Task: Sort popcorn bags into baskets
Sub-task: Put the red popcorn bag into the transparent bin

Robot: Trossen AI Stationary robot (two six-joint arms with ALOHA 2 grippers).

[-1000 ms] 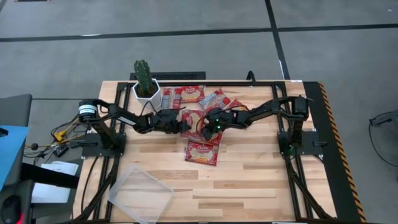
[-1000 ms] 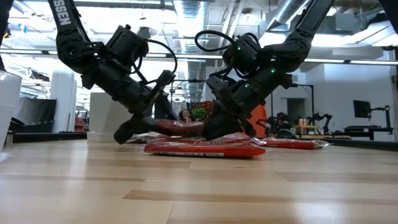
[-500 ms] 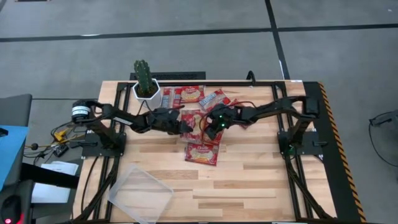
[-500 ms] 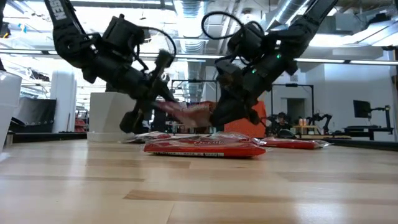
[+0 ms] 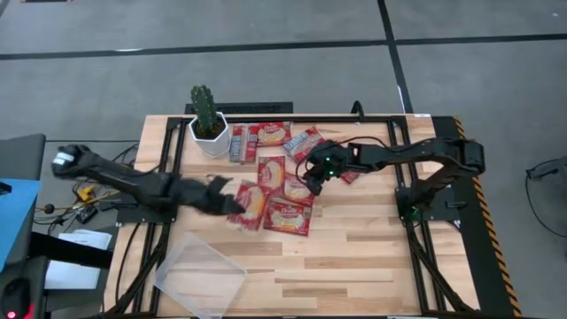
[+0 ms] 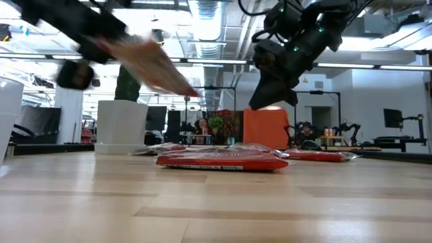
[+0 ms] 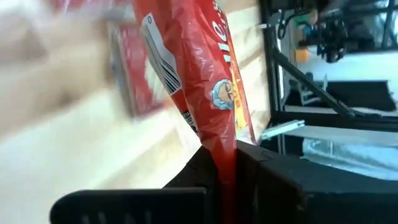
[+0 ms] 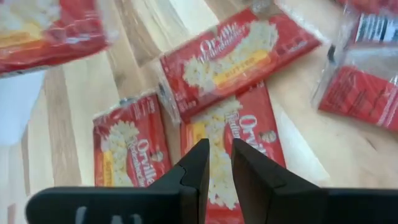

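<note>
Overhead and level views of a wooden desk with two arms at work. The left gripper, extended toward the desk's centre, has its jaws pinching one edge of a popcorn bag; the left wrist view shows this held bag rising from between the two dark fingers, and the low view shows it lifted clear of the desk surface. The right gripper hangs above the loose group of bags at the desk's centre, its jaws pressed nearly together and holding nothing, as the right wrist view confirms. Directly beneath it lie three face-up bags, partly overlapping. Further bags lie flat toward 12 o'clock on the desk, and one lies just at 3 o'clock of the held bag. The clear tray sits at about 7 o'clock on the desk, well apart from the bags, with no bag in it. A white cactus pot stands at about 11 o'clock, just beside the far bags.
</note>
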